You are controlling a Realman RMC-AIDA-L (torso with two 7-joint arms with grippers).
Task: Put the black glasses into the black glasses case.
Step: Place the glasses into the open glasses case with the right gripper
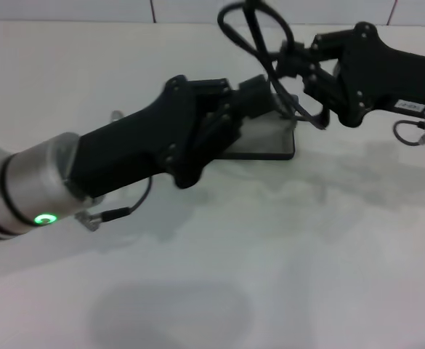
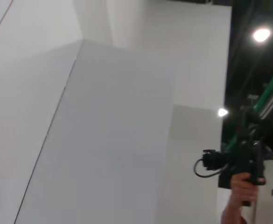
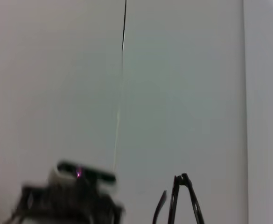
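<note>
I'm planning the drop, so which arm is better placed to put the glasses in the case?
Probably the right: its tool hangs over the open case with the glasses in its grip. The left tool is at the case too.

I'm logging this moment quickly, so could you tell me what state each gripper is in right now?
Left gripper: over the open case, nearly shut; cannot tell whether it is holding anything.
Right gripper: beside the case's far end, shut, holding the glasses.

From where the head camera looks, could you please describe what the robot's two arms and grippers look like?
The left arm has a silver-grey cylindrical wrist with a glowing green ring, then a black angular housing ending in the left gripper. The right arm is black with a small white label, looping black cables, and the right gripper.
</note>
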